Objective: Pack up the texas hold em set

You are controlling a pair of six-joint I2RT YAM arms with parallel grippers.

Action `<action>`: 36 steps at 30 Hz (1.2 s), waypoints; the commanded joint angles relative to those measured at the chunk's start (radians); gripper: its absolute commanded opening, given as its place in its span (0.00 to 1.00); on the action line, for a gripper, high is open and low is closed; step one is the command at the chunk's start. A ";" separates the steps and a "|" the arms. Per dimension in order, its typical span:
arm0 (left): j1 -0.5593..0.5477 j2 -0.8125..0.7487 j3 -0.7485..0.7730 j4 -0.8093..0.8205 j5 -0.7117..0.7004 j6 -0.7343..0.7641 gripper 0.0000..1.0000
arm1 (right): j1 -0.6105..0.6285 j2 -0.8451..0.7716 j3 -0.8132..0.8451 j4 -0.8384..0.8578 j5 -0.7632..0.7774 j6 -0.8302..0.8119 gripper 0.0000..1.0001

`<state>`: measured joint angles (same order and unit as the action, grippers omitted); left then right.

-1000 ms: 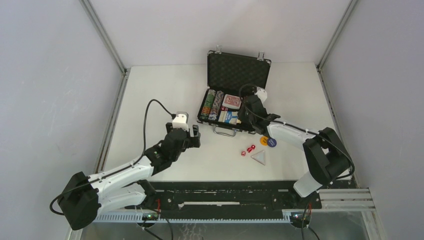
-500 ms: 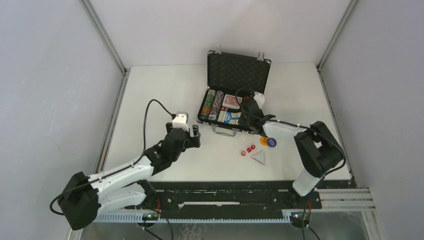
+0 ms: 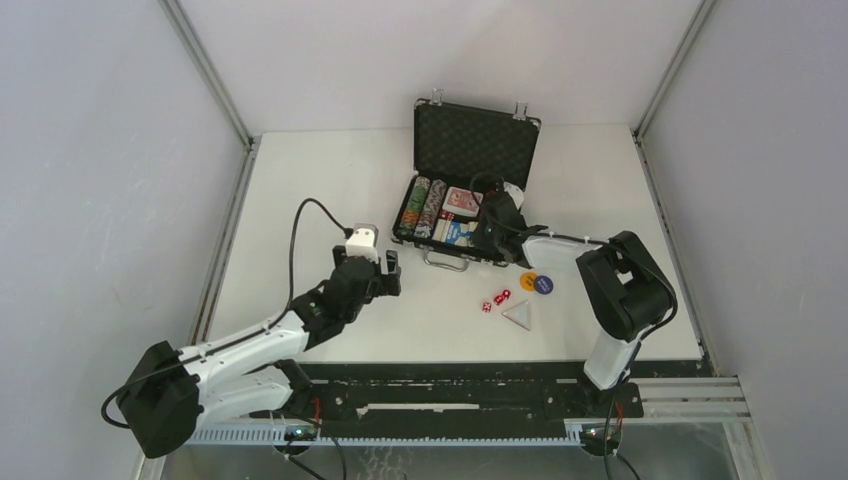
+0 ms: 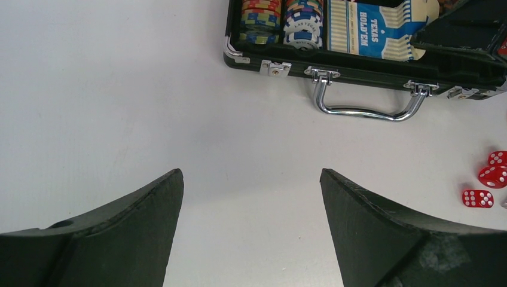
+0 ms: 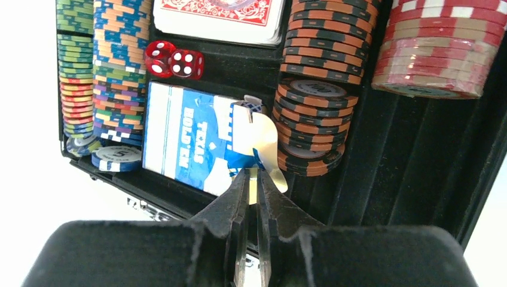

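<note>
The black briefcase (image 3: 476, 141) of the texas hold em set lies open at the table's back centre. It holds rows of poker chips (image 5: 315, 89), red-backed cards (image 5: 218, 15), two red dice (image 5: 173, 61) and a blue card box (image 5: 188, 137). My right gripper (image 5: 253, 174) is inside the case, shut on the box's open pale flap (image 5: 261, 133). My left gripper (image 4: 251, 176) hovers open and empty over bare table, left of and in front of the case's silver handle (image 4: 365, 109). On the table in front of the case lie more red dice (image 3: 496, 299), round buttons (image 3: 537, 283) and a triangle piece (image 3: 518, 314).
The case's foam-lined lid stands upright at the back. White walls and metal rails close in the table's left, right and far sides. The right arm (image 3: 610, 290) bends over the table's right part, next to the loose pieces.
My right gripper has closed onto the card box flap, and the right arm has folded in closer to the case. The left arm has not moved.
</note>
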<state>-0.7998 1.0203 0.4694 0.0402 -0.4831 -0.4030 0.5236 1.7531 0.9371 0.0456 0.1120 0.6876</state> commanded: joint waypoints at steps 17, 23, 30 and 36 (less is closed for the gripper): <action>-0.001 0.001 0.019 0.021 0.004 -0.007 0.89 | 0.008 -0.349 -0.126 0.010 0.074 -0.055 0.53; -0.001 -0.010 0.021 0.014 0.015 -0.037 0.89 | 0.025 -0.508 -0.198 -0.262 0.215 -0.063 0.64; -0.001 0.016 0.039 0.006 0.068 -0.076 0.89 | 0.039 -0.603 -0.358 -0.336 0.177 0.040 0.73; -0.001 0.018 0.038 0.021 0.113 -0.089 0.88 | 0.139 -0.595 -0.377 -0.397 0.245 0.094 0.66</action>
<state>-0.7998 1.0405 0.4694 0.0372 -0.4103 -0.4679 0.6147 1.1652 0.5564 -0.3317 0.3080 0.7254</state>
